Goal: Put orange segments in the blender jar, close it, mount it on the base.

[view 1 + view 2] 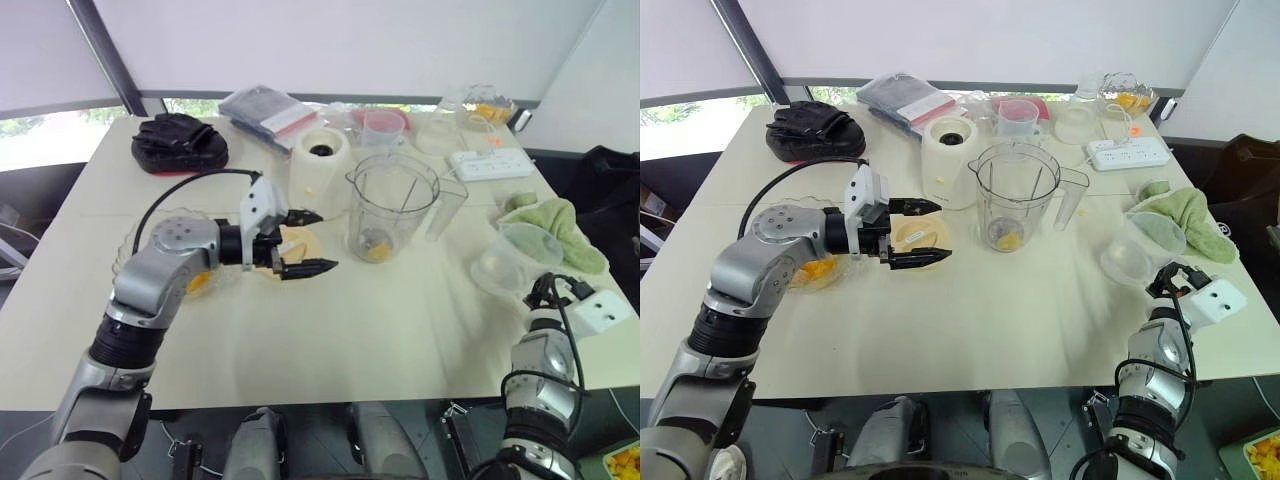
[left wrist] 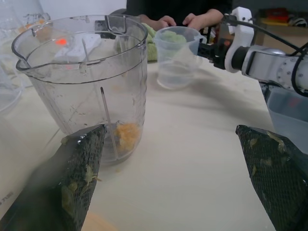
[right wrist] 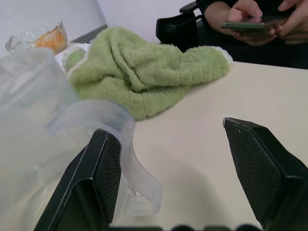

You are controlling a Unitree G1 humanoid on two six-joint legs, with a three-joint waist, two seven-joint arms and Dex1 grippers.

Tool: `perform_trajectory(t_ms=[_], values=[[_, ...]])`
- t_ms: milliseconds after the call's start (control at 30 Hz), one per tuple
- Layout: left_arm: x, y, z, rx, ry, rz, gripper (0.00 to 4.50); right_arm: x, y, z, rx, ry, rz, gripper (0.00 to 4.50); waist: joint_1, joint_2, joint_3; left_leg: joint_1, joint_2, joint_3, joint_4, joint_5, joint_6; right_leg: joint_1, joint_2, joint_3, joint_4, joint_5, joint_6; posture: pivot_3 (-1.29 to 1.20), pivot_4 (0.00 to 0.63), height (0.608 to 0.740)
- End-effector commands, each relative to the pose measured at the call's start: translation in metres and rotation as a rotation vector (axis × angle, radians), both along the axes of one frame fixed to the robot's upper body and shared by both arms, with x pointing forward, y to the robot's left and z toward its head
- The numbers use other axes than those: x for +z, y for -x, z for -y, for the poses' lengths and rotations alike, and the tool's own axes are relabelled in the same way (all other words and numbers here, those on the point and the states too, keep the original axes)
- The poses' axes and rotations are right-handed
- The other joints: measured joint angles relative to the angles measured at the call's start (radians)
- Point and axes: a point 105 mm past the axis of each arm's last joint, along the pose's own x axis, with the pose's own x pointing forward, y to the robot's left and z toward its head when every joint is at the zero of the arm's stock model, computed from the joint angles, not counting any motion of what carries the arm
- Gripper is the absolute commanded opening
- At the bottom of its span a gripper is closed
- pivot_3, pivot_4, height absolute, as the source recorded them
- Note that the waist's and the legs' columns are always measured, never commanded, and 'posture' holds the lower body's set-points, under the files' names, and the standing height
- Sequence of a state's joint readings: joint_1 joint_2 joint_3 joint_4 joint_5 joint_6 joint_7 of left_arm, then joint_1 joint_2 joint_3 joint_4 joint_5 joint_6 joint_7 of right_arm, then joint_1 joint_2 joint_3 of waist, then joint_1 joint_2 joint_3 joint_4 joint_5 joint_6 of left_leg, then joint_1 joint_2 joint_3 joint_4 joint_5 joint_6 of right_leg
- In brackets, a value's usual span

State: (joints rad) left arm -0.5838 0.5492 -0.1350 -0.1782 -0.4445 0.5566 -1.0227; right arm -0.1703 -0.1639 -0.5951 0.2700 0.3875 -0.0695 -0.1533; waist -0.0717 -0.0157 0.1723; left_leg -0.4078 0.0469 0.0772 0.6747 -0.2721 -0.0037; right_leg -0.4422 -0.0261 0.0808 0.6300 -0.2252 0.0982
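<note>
Jar (image 1: 392, 205) right of base (image 1: 320, 165), segs (image 1: 378, 250) inside.

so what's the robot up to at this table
It is loading a blender. The blender jar stands open on the table beside the base, with a few orange segments at its bottom. The left gripper hovers open and empty next to the jar. The right gripper is open near the table's right edge, beside a clear tub and a green towel.

Off to my right a green towel (image 1: 556, 226) lay crumpled beside a clear tub (image 1: 512, 258). A white power strip (image 1: 489, 163) and black bag (image 1: 178, 143) sat farther back.
</note>
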Motion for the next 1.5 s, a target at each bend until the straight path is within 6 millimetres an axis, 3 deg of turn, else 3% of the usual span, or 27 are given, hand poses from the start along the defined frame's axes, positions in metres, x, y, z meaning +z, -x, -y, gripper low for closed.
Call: perform_trajectory(t_ms=[33,367,533,700,833,967,1100,1333,1500], values=[[0.009,0.003,0.001,-0.015,0.015,0.045,4.50,0.017,0.003,-0.002,0.000,0.034,0.045,3.39,0.000,0.000,0.000,0.000,0.000,0.000,0.000,0.000,0.000,0.000,0.000,0.000,0.000,0.000,0.000,0.00,0.150,0.740],[0.006,0.002,0.000,-0.021,0.014,0.039,4.50,0.021,0.020,-0.023,0.061,0.066,0.024,3.39,0.002,0.000,0.000,0.000,0.000,0.000,0.000,0.000,0.000,0.000,0.000,0.000,0.000,0.000,0.000,0.00,0.150,0.740],[-0.001,-0.003,-0.004,-0.015,-0.004,0.019,4.50,0.029,0.048,-0.059,0.223,0.172,-0.038,3.39,0.004,0.000,0.000,0.000,0.000,-0.001,0.000,0.000,0.000,0.000,0.000,-0.001,0.000,-0.001,0.000,0.00,0.150,0.740],[-0.007,-0.016,-0.013,-0.004,-0.050,0.009,4.50,0.059,0.062,-0.120,0.625,0.340,-0.070,3.39,0.002,0.000,0.000,0.000,0.001,-0.001,0.000,0.000,0.000,-0.001,-0.002,0.001,0.000,0.000,0.000,0.00,0.150,0.740],[-0.014,-0.032,-0.020,-0.003,-0.126,-0.008,4.50,0.071,0.070,-0.153,0.896,0.452,-0.172,3.39,0.009,-0.002,-0.001,0.000,0.000,-0.001,0.002,0.000,0.000,0.000,-0.002,0.000,-0.001,0.000,-0.001,0.00,0.150,0.740],[-0.017,-0.051,-0.024,-0.004,-0.174,-0.008,4.50,0.091,0.064,-0.165,0.945,0.463,-0.123,3.39,0.026,-0.006,-0.002,0.000,0.000,-0.001,0.002,0.000,0.000,0.000,-0.001,-0.001,-0.002,0.000,-0.001,0.00,0.150,0.740],[-0.023,-0.059,-0.026,-0.024,-0.236,-0.031,4.50,0.096,0.059,-0.172,0.943,0.439,-0.104,3.39,0.030,-0.007,-0.001,-0.002,0.000,0.000,0.002,0.000,0.000,0.000,-0.002,0.000,-0.003,0.000,-0.001,0.00,0.150,0.740],[-0.050,-0.085,-0.035,0.060,-0.415,-0.095,4.50,0.099,0.061,-0.211,1.179,0.465,-0.100,3.39,0.031,-0.008,0.000,-0.003,0.000,0.000,0.003,0.000,0.000,0.000,-0.001,-0.001,-0.003,0.000,-0.001,0.00,0.150,0.740],[-0.055,-0.098,-0.037,0.101,-0.510,-0.097,4.50,0.120,0.060,-0.226,1.312,0.594,-0.067,3.39,0.029,-0.013,0.002,-0.003,0.000,0.000,0.005,0.000,0.000,0.000,-0.001,-0.001,-0.003,0.000,-0.001,0.00,0.150,0.740]])
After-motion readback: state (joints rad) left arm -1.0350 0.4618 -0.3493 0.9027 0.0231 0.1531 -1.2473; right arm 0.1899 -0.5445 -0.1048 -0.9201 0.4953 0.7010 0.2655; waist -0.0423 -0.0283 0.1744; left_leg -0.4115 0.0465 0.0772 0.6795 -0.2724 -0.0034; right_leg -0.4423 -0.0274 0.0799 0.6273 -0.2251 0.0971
